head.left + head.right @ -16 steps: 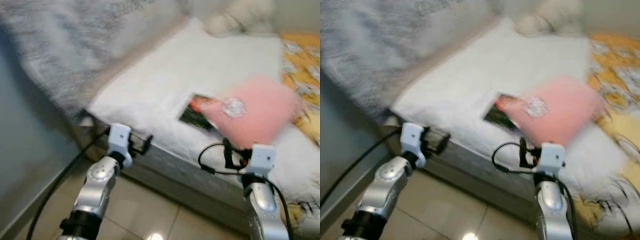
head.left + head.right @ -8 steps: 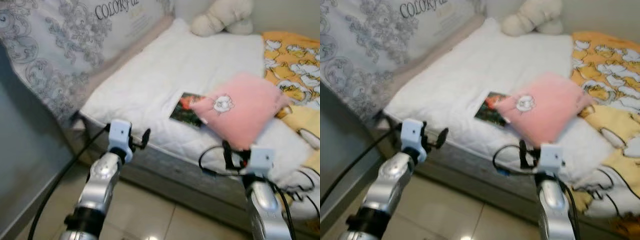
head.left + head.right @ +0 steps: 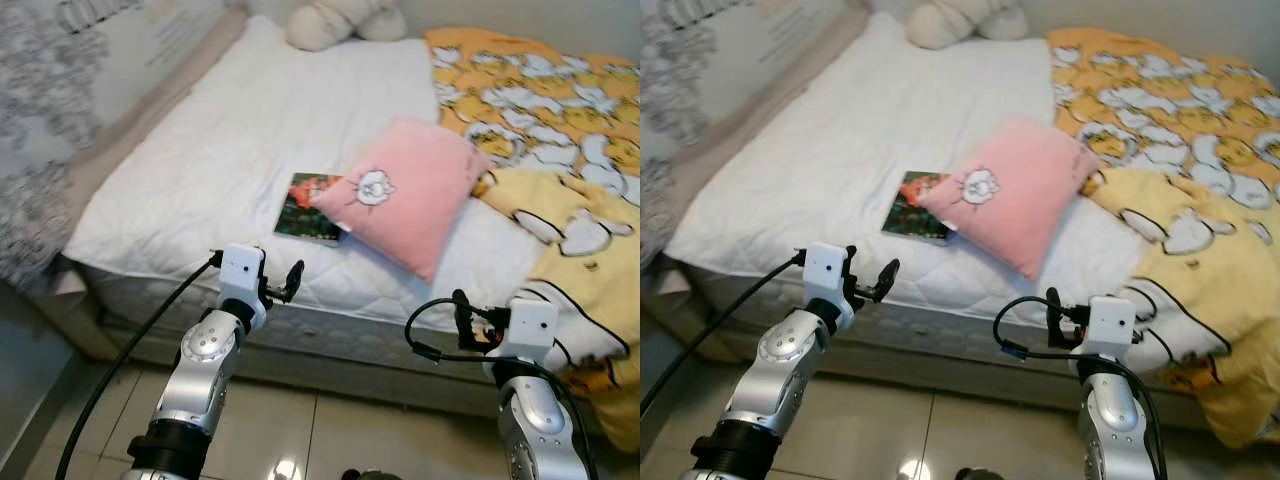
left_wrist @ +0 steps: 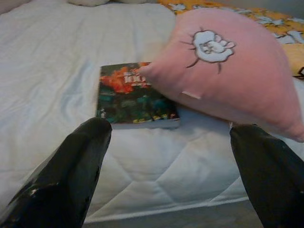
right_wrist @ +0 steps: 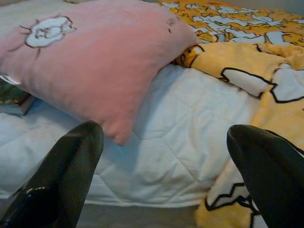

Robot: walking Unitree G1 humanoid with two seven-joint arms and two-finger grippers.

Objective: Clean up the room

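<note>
Left wrist view: pink pillow [image 4: 228,66] hides book [image 4: 130,95] corner.

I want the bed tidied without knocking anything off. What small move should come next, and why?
Probably reach the open left gripper forward to the book: it lies straight ahead near the mattress edge, one corner tucked under the pink pillow, and the gripper is short of it.

Head stereo pair looking down at bed [image 3: 300,120], wrist cameras low, close, both sharing pink pillow [image 4: 223,61]
</note>
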